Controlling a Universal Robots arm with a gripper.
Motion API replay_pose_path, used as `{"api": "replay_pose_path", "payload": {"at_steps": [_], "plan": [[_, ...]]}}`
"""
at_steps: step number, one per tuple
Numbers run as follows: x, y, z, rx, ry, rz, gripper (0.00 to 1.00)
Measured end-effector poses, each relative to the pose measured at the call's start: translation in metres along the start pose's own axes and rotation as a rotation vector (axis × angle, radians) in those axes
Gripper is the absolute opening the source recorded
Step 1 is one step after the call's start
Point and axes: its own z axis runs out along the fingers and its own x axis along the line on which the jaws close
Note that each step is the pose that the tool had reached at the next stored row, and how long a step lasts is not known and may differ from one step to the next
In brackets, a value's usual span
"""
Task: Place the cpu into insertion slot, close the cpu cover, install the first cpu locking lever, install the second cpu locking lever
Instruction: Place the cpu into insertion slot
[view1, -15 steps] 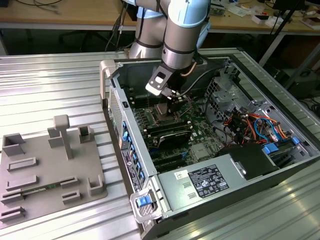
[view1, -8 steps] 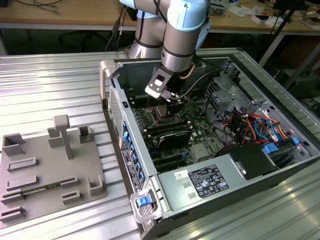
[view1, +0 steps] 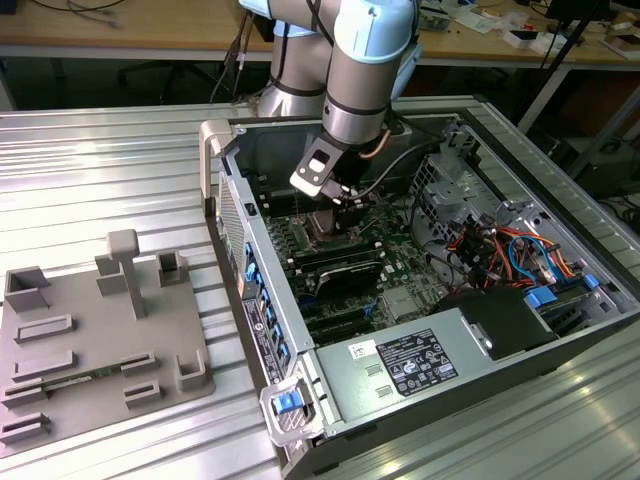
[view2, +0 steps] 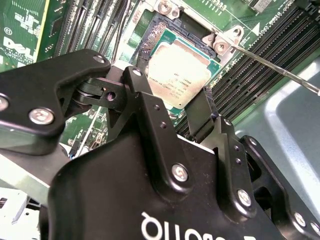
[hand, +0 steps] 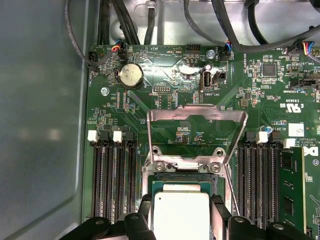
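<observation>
My gripper (view1: 326, 214) reaches down into the open computer case over the green circuit board. In both wrist views its black fingers (hand: 218, 204) flank the cpu (hand: 180, 212), a silvery square chip, and press on its two opposite edges. The cpu (view2: 181, 74) is held just above the insertion slot (hand: 181, 176), whose dark centre and silvery rim (view2: 151, 31) show around it. Beyond the slot, the cpu cover (hand: 198, 111), a thin metal frame with a square window, stands swung back on its hinge. A thin locking lever (view2: 280, 71) sticks out beside the slot, unlatched.
Long black memory slots (hand: 114, 180) run along both sides of the socket. Cables (view1: 500, 250) and a drive cage crowd the case at the exterior view's right. A power supply (view1: 410, 362) sits at the near end. A grey fixture plate (view1: 100, 340) lies on the table to the left.
</observation>
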Motion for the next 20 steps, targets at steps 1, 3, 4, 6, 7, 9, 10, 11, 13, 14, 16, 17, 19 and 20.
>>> {"api": "replay_pose_path", "payload": {"at_steps": [1,3,4,6,7,9,10,11,13,14,16,17,19,20], "plan": [[0.0,0.0,0.0002,0.0,0.0,0.0,0.55],[0.0,0.0,0.0003,0.0,-0.0004,0.0,0.55],[0.0001,-0.0001,0.0006,0.0,-0.005,0.0,0.55],[0.0,-0.0001,0.0011,0.0005,-0.0223,-0.002,0.55],[0.0,-0.0001,0.0016,0.0006,-0.0243,-0.002,0.55],[0.0002,-0.0003,0.0042,0.0006,-0.0248,-0.002,0.55],[0.0004,-0.0004,0.0058,0.0006,-0.0249,-0.002,0.55],[0.0004,-0.0004,0.0065,0.0006,-0.025,-0.002,0.55],[0.0003,-0.0005,0.0067,0.0011,-0.0251,-0.002,0.55],[0.0002,-0.0006,0.0069,0.0012,-0.025,-0.002,0.55],[-0.0003,-0.0005,0.0075,0.0018,-0.025,-0.002,0.55],[-0.0005,-0.0006,0.0077,0.0018,-0.0249,-0.002,0.55],[-0.0007,-0.0007,0.0088,0.002,-0.0249,-0.002,0.55],[-0.0007,-0.0007,0.0092,0.0019,-0.0249,-0.002,0.55]]}}
